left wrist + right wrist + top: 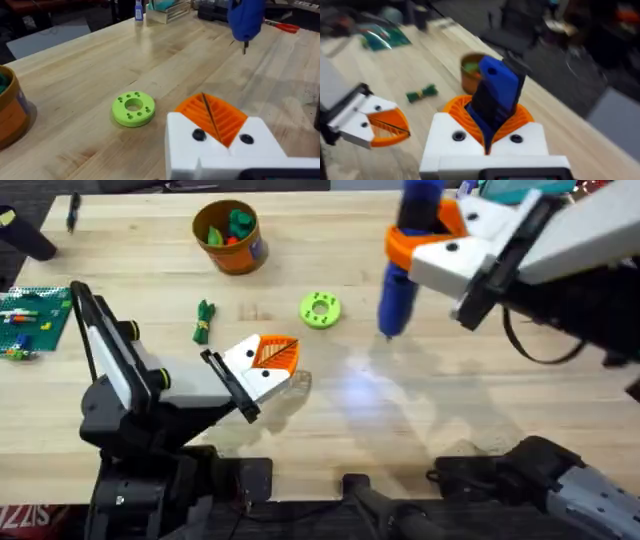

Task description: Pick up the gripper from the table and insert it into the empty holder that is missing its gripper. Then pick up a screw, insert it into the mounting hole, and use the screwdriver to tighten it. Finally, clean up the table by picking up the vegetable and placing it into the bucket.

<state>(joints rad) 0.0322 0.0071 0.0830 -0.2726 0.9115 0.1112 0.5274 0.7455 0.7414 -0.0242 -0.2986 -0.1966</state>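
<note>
Light wooden table (pixel 330 420) with visible grain; beyond its far edge, dark floor, dim blurred clutter; red-handled scissors (pixel 282 26) on the table near that edge; soft glare on the tabletop.

The tabletop (pixel 420 410) is pale wood with visible grain and a soft sheen. The screwdriver (pixel 400 290) looks like smooth blue plastic, its thin tip (pixel 245 48) metal. The green disc (pixel 133 108) is matt plastic. Both tools, left (pixel 268 360) and right (pixel 487 125), have smooth white plastic fingers with ribbed orange pads.
</note>
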